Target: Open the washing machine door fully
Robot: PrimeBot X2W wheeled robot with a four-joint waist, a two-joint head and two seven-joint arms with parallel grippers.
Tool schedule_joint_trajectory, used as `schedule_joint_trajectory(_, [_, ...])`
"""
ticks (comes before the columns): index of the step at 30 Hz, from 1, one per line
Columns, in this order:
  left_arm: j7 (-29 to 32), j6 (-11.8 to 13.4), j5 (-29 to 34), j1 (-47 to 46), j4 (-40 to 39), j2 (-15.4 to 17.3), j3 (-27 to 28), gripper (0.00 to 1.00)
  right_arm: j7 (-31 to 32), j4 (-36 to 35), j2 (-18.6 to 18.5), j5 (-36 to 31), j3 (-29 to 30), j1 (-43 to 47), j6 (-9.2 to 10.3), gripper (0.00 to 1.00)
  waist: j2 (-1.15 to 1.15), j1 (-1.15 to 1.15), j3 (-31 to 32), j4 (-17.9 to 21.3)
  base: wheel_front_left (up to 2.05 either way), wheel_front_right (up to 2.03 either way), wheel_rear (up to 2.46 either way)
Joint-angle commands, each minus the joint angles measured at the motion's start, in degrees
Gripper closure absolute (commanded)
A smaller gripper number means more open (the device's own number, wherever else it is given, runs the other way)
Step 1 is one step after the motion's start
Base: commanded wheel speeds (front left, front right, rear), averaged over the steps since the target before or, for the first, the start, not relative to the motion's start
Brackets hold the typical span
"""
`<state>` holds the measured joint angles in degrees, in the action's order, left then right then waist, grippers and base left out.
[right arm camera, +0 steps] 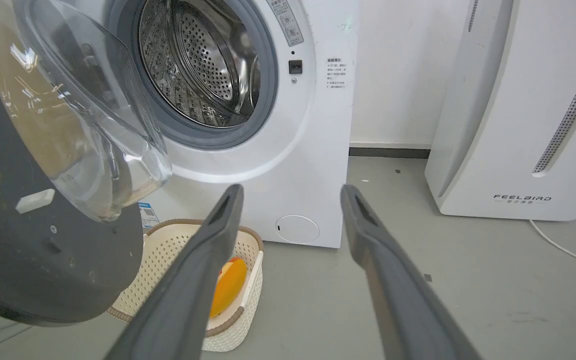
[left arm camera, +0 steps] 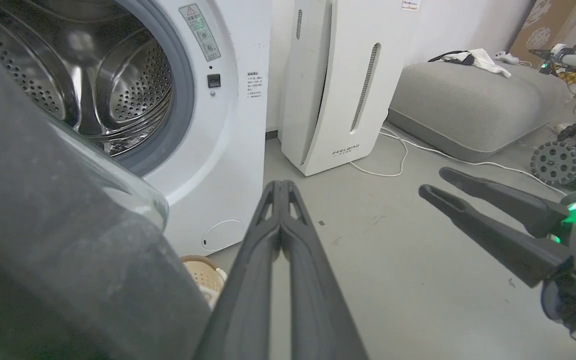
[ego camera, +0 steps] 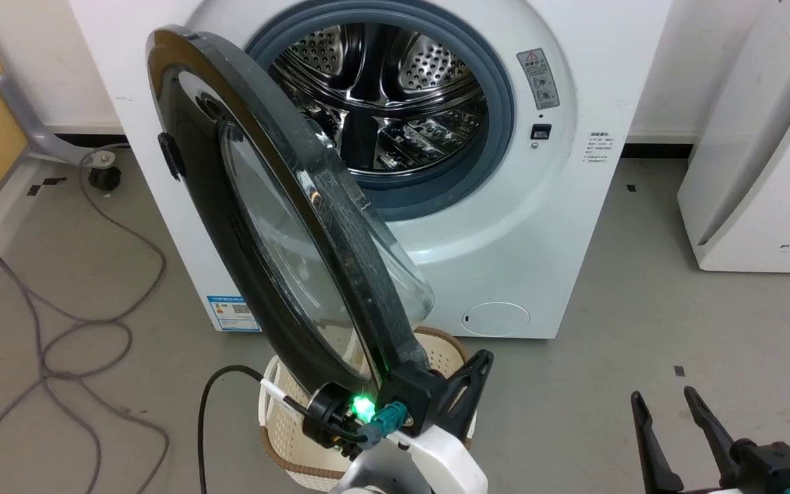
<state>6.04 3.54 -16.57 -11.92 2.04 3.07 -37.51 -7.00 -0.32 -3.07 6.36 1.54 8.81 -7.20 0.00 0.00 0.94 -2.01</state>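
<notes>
the door (ego camera: 244,226) stands about halfway out from the washer (ego camera: 559,226), hinged at its left, drum bare. the left gripper (left arm camera: 280,187) sits by the door's lower rim on the glass side, fingers pressed together on nothing; contact cannot be told. the right gripper (ego camera: 662,396) hangs spread and empty, well apart. with no grasp, a sideways push could slide off the glossy curved rim and let the door drift back. the basket (right arm camera: 253,235) lies right under the rim, so a low wrist could knock it.
</notes>
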Motion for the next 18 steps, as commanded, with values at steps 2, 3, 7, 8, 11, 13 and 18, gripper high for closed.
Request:
schedule_joint_trajectory(2, [-1.6, 1.4, -0.4, -1.4, 2.7, -0.1, 0.3, 1.00, -0.3, 0.2, 0.2, -0.1, -0.3, -0.7, -0.29, 0.00, 0.00, 0.00, 0.0, 0.1, 0.00, 0.00, 0.00])
schedule_joint_trajectory(3, [-2.0, 1.8, -0.6, -1.6, 3.4, -0.1, 0.3, 1.00, -0.3, 0.3, 0.2, -0.1, -0.3, -0.7, -0.29, 0.00, 0.00, 0.00, 0.1, 0.1, 0.00, 0.00, 0.00])
schedule_joint_trajectory(7, [-3.0, 3.1, -1.4, -1.6, 5.6, -0.1, 0.6, 1.00, -0.3, 0.3, 0.2, 0.0, -0.2, -0.5, -0.29, 0.00, 0.00, 0.00, 0.2, -0.2, 0.00, 0.00, 0.00])
schedule_joint_trajectory(8, [-3.1, 3.4, -1.6, -1.4, 6.1, -0.1, 0.6, 1.00, -0.3, 0.4, 0.2, 0.1, -0.1, -0.4, -0.29, 0.00, 0.00, 0.00, 0.2, -0.2, 0.00, 0.00, 0.00])
schedule_joint_trajectory(11, [-3.8, 4.4, -1.9, -0.7, 6.8, -0.1, 0.7, 1.00, -0.3, 0.4, 0.2, 0.2, -0.1, -0.2, -0.29, 0.00, 0.00, 0.00, 0.3, -0.3, 0.00, 0.00, 0.00])
schedule_joint_trajectory(13, [-4.3, 5.0, -2.1, 0.2, 6.9, -0.1, 0.9, 1.00, -0.2, 0.5, 0.2, 0.2, -0.1, -0.1, -0.29, 0.00, 0.00, 0.00, 0.5, -0.3, 0.00, 0.00, 0.00])
schedule_joint_trajectory(18, [-4.8, 7.3, -2.2, 3.4, 5.4, 1.2, 1.7, 1.00, 0.0, 0.5, 0.2, 0.1, -0.2, 0.3, -0.29, 0.00, 0.00, 0.00, 0.8, -0.4, 0.00, 0.00, 0.00])
